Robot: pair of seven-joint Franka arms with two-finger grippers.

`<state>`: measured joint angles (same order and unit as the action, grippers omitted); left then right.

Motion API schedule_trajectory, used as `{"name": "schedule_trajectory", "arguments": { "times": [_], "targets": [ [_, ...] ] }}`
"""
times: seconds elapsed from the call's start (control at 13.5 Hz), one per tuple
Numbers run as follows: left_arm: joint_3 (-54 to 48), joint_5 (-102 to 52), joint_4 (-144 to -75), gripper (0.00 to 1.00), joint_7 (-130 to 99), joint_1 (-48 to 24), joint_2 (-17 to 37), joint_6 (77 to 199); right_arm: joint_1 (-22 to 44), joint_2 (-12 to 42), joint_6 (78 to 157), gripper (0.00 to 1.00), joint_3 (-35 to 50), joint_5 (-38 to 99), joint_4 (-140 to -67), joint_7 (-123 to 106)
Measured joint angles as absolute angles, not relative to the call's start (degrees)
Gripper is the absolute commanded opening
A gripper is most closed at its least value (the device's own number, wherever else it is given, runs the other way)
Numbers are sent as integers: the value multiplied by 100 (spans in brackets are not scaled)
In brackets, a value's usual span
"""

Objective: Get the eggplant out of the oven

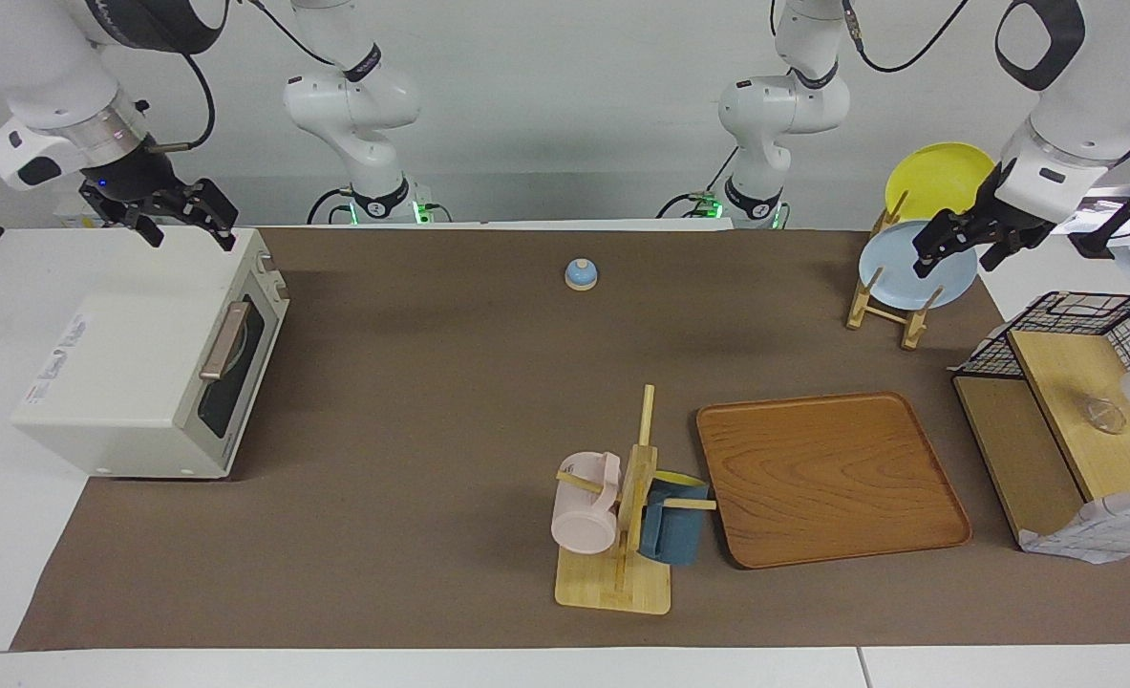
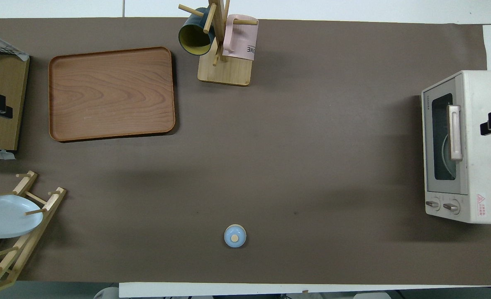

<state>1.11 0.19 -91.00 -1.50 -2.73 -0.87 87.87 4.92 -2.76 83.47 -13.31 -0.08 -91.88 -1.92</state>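
Under the open right end effector point(image 1: 187, 222), the oven point(image 1: 149, 382) stands shut.

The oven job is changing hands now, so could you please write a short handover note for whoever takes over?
Right gripper: open, holding nothing, over the oven's top at the right arm's end of the table.
Left gripper: open, holding nothing, waiting over the plate rack.
Oven door shut; a pale plate shows through the glass; the eggplant cannot be seen.
Done: nothing.
Left: open the door, take the eggplant out.
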Motion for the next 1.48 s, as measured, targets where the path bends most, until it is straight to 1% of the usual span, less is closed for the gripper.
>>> {"name": "schedule_trajectory", "arguments": {
  "times": [0.37, 0.44, 0.52, 0.59, 0.67, 0.89, 1.04, 1.26, 1.48],
  "targets": [
    [102, 19, -9107, 100, -150, -275, -86, 8750, 490, -291, 8343, 100, -1258, -8, -9183, -192],
    [103, 19, -9110, 100, -150, -275, -86, 8750, 491, -302, 8341, 98, -1241, -8, -9199, -201],
    [106, 19, -9111, 100, -150, -275, -86, 8750, 491, -311, 8349, 54, -1235, -9, -9220, -303],
    [109, 19, -9111, 100, -150, -273, -86, 8750, 491, -322, 8435, 20, -1235, -9, -9257, -494],
    [110, 19, -9111, 100, -150, -273, -86, 8750, 493, -343, 8658, 0, -1234, -9, -9355, -646],
    [111, 19, -9111, 100, -150, -273, -86, 8750, 517, -357, 9625, 0, -1223, -139, -10003, -839],
    [111, 19, -9111, 100, -150, -273, -86, 8750, 607, -207, 10014, 0, -1220, -539, -10349, -858],
    [111, 19, -9111, 100, -150, -273, -86, 8750, 678, 179, 10188, 0, -1212, -824, -10451, -858],
    [111, 19, -9111, 100, -150, -273, -86, 8750, 684, 370, 10382, 0, -1214, -1268, -10601, -861]
  ]
}}
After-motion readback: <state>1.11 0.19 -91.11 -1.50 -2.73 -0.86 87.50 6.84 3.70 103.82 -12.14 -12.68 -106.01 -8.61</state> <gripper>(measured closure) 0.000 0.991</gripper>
